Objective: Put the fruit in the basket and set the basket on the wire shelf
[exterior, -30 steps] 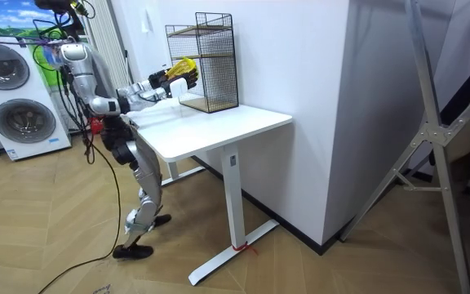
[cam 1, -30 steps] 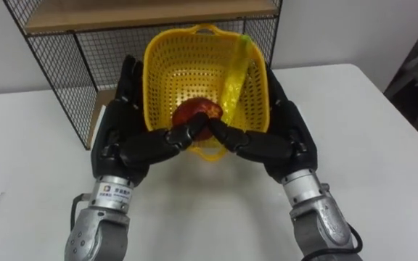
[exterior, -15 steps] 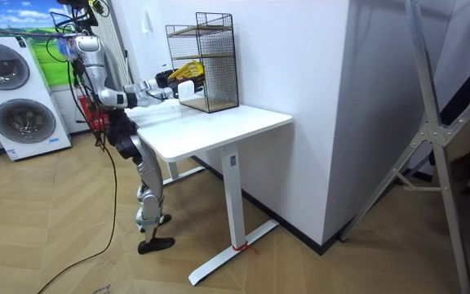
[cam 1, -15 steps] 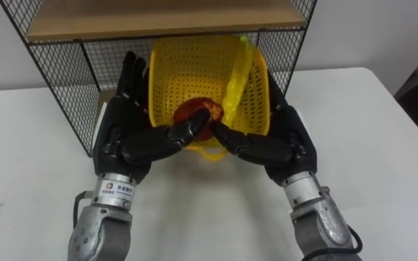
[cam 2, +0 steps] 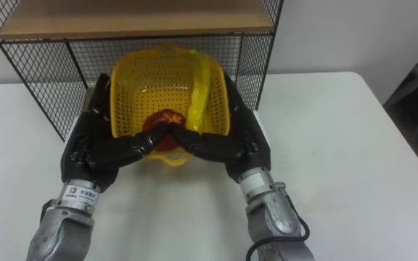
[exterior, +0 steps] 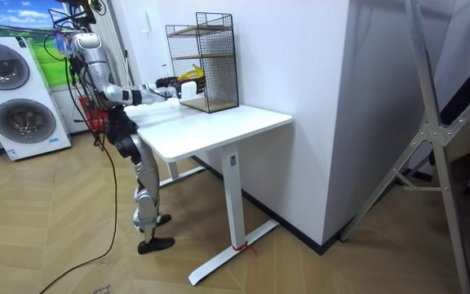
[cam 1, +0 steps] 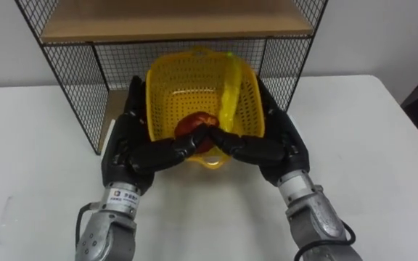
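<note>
A yellow perforated basket (cam 1: pixel 187 83) is carried between my two hands at the open front of the wire shelf's (cam 1: pixel 71 80) lower compartment, its far rim under the wooden board (cam 1: pixel 173 18). A red fruit (cam 1: pixel 193 123) lies on its bottom, and a yellow banana (cam 1: pixel 231 87) leans along its right wall. My left hand (cam 1: pixel 125 141) presses the left side and my right hand (cam 1: pixel 281 138) the right side. Their fingers are straight, and the thumbs meet across the near rim. In the room view the basket (exterior: pixel 188 72) is at the shelf (exterior: pixel 206 57).
The shelf stands at the back of a white table (cam 1: pixel 369 145), against the wall. The shelf's wooden bottom board shows inside the lower compartment at the left. In the room view I stand at the table's end, with washing machines (exterior: pixel 19 98) behind me.
The basket has come down and gone forward, from in front of the shelf board to under it. In the room view I stepped closer to the table and straightened up.
</note>
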Robot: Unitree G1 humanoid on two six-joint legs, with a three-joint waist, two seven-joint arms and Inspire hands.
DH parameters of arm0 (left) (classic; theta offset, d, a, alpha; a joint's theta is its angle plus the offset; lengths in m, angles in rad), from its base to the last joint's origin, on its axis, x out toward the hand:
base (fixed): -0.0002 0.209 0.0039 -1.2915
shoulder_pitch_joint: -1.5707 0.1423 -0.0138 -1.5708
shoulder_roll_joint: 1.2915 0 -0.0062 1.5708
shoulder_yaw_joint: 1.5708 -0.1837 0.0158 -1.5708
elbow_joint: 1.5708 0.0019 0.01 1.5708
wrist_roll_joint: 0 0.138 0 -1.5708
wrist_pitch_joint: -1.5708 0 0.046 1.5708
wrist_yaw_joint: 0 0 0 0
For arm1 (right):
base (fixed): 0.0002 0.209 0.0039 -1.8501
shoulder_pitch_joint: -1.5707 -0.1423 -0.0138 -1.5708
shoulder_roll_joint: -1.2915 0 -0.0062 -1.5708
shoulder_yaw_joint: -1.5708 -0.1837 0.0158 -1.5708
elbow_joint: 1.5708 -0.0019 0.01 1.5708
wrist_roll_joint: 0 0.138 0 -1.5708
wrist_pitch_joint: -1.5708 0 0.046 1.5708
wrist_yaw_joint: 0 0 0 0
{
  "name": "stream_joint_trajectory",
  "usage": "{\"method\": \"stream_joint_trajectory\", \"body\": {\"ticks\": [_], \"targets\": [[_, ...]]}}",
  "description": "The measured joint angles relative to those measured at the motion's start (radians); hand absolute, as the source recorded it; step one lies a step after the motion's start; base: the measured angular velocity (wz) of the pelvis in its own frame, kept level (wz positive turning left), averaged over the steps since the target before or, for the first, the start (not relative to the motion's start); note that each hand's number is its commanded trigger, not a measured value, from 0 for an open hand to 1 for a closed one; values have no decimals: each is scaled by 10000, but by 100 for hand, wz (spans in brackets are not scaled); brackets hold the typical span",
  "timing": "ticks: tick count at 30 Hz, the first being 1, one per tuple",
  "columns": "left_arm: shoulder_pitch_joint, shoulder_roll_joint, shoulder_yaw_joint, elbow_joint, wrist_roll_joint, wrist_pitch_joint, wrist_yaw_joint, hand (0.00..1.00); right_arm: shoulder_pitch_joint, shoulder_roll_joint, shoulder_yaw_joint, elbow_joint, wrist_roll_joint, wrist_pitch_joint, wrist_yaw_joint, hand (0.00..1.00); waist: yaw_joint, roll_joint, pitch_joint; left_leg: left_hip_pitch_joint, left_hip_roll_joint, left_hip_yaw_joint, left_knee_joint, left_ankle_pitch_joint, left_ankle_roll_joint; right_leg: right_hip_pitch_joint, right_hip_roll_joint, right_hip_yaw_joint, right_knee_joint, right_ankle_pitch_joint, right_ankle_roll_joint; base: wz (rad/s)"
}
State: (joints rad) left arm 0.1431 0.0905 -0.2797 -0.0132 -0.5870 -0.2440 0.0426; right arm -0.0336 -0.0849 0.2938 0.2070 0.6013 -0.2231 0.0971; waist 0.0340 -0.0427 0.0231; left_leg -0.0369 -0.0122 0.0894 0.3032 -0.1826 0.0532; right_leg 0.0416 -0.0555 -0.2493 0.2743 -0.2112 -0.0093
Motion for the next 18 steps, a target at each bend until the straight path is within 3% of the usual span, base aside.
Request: {"method": "stream_joint_trajectory", "body": {"ticks": [8,15,18], "targets": [[-851,-14,8,901,-20,104,533,0,-654,8,174,671,221,222,-427,0,23,0,58,300,-3,-157,-40,27,-14,452,40,-37,-256,83,-4,5],[-1745,-33,99,2425,5,999,702,0,-1086,45,108,1444,-157,1082,-867,0,52,60,90,382,0,-148,-124,85,-21,589,40,-61,-367,175,-19,0],[-1751,-30,120,2502,-2,1436,859,0,-1127,44,114,1563,-257,1413,-1085,0,52,80,81,429,-3,-167,-125,86,-21,654,25,-173,-368,179,-21,1]]}}
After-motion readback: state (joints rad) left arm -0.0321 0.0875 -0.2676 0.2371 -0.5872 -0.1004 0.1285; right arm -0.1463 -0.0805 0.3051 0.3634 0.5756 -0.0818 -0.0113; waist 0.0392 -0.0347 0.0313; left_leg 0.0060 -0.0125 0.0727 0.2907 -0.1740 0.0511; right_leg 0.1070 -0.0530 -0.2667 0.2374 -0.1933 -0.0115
